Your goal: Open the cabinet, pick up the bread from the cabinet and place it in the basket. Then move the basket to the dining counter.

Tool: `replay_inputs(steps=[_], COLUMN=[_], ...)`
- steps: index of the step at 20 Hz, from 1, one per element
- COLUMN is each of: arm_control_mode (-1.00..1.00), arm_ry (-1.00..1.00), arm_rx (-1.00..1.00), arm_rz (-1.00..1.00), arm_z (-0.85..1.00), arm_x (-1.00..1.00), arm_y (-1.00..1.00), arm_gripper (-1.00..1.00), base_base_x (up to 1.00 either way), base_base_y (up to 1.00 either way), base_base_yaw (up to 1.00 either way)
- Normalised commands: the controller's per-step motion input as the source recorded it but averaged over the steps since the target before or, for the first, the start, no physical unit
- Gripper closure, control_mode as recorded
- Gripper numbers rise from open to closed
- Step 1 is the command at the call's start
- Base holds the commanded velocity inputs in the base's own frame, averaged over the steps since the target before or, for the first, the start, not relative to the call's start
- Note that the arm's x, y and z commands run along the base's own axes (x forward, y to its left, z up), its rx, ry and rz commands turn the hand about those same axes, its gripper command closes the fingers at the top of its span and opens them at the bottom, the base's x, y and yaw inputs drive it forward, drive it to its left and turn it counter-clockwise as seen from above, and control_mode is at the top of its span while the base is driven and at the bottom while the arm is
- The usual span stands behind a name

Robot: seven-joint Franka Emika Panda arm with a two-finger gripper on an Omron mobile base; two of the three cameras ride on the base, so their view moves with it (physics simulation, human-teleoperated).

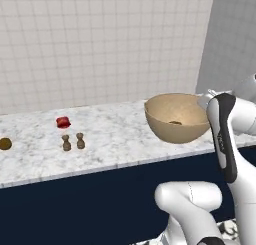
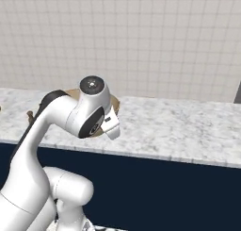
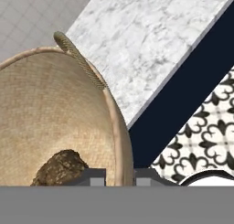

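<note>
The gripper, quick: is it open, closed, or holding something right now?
Gripper: closed on the rim of the basket, which has the bread inside and appears to be lifted over the dining counter.

Matt woven basket (image 3: 50,113), marbled counter (image 3: 151,40)

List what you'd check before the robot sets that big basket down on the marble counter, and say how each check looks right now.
1. Bread inside the basket: ok.
2. Fingers clamped on the basket rim: ok.
3. Basket over the dining counter: ok, its near side overhangs the front edge.
4. Basket level: ok, roughly upright.
5. Landing spot free of the shakers and red item: ok, they stand well aside.
6. Height left above the marble: cannot tell.
</note>
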Motion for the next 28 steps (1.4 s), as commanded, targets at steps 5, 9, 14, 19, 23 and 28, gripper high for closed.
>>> replay_inputs(steps=[5, 9, 14, 19, 23, 28], arm_control_mode=[1.0, 1.0, 1.0, -1.0, -1.0, -1.0], arm_ry=[0.0, 0.0, 0.0, 0.0, 0.02, 0.02], arm_rx=[0.0, 0.0, 0.0, 0.0, 0.0, 0.0], arm_rz=[0.0, 0.0, 0.0, 0.0, -0.01, 0.0], arm_z=[0.0, 0.0, 0.0, -0.22, -0.77, -0.7], arm_x=[0.0, 0.0, 0.0, 0.5, 1.0, 1.0], arm_y=[0.0, 0.0, 0.0, -0.01, -0.02, -0.02], arm_gripper=[1.0, 1.0, 1.0, 1.0, 1.0, 1.0], base_base_x=[0.46, 0.33, 0.58, 0.22, 0.0, 0.0], base_base_y=[0.0, 0.0, 0.0, 0.0, 0.0, 0.0], base_base_yaw=[0.21, 0.19, 0.14, 0.02, 0.0, 0.0])
